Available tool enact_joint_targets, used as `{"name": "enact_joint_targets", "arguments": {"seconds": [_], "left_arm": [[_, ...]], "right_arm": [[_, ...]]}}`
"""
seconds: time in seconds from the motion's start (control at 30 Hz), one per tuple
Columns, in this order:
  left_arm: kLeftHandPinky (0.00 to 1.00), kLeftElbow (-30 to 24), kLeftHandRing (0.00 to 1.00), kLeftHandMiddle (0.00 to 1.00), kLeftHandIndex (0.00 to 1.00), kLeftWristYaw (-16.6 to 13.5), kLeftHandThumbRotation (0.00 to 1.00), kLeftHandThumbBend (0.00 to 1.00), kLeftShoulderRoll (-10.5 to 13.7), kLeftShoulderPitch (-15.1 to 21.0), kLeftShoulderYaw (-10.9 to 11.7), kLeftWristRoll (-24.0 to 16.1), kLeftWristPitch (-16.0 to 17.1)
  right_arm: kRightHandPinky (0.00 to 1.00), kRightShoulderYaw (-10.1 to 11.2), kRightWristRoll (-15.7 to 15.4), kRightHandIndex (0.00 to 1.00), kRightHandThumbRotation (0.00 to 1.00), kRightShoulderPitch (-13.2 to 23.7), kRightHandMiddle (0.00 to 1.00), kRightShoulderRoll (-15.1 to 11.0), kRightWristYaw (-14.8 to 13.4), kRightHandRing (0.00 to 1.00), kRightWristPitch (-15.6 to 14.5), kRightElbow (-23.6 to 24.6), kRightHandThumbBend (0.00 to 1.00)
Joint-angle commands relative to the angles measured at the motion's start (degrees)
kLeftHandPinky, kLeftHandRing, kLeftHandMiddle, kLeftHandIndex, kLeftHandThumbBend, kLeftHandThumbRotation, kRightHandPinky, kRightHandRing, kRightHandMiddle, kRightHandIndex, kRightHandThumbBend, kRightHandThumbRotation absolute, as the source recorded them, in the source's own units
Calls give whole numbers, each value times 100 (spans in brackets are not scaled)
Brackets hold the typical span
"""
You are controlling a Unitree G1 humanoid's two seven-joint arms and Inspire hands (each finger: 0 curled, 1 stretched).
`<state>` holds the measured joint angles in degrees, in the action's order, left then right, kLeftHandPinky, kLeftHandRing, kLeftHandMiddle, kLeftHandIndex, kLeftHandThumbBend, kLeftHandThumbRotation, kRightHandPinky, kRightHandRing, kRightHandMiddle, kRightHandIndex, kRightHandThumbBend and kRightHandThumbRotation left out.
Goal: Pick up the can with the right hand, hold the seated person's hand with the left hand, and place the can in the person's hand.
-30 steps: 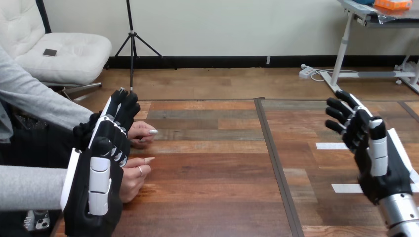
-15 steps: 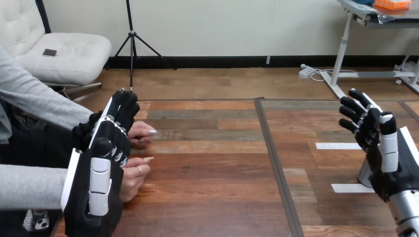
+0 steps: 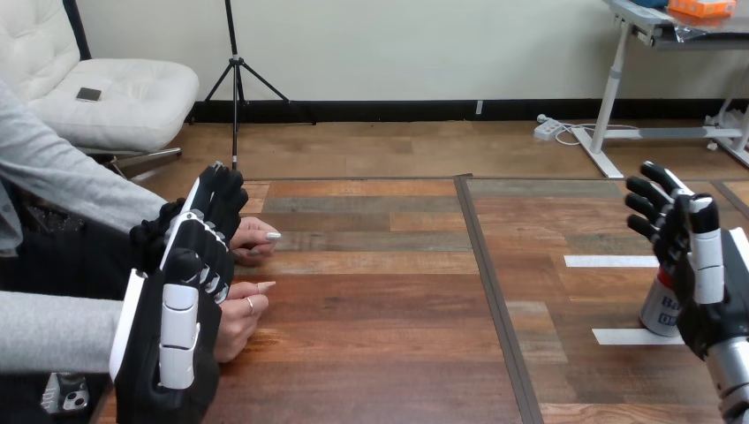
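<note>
Right hand (image 3: 707, 291) has shifted toward the view's right edge since 1.0 s ago, its silver forearm entering at the lower right corner. With that shift a small silver metal can (image 3: 657, 305) with red and blue markings has come into sight; it was hidden behind the hand before. Hand state: open — fingers spread and only gently bent, thumb upright, nothing gripped. Can stands upright on the bench just beside the hand's palm side, its right part covered by the hand; contact between the two cannot be judged. Can's base sits partway along the nearer of two white tape strips (image 3: 618, 336) stuck to the brown wooden plank bench (image 3: 380, 309). The farther strip lies above it in the view, apart from the can.

Left hand (image 3: 177, 318) is unchanged in place over the same interval: raised at the bench's left edge, white-shelled back toward the view's left. Open. Person's near hand (image 3: 238, 314) shows from behind its palm, at the bench edge. Person's far hand (image 3: 254, 240) shows from behind its upper part, lying on the bench. Both overlap the left hand in the view; the left hand holds neither. Can and person's hands are well apart, at opposite sides of the bench, with a dark seam (image 3: 486, 265) running between them.
</note>
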<state>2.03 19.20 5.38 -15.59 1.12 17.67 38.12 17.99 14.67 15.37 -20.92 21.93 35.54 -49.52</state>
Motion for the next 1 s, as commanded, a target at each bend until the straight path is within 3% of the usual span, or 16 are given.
{"name": "enact_joint_targets", "arguments": {"seconds": [0.0, 0.97], "left_arm": [[100, -260, 97, 96, 96, 35, 99, 60, -23, 167, 39, 53, 15], [100, -290, 96, 95, 95, 11, 100, 60, -14, 149, 64, 17, 14]], "right_arm": [[89, 125, 9, 91, 100, 541, 89, -195, -44, 90, 196, -156, 93], [87, 215, -63, 90, 100, 800, 88, -377, -526, 90, 68, -547, 96]]}}
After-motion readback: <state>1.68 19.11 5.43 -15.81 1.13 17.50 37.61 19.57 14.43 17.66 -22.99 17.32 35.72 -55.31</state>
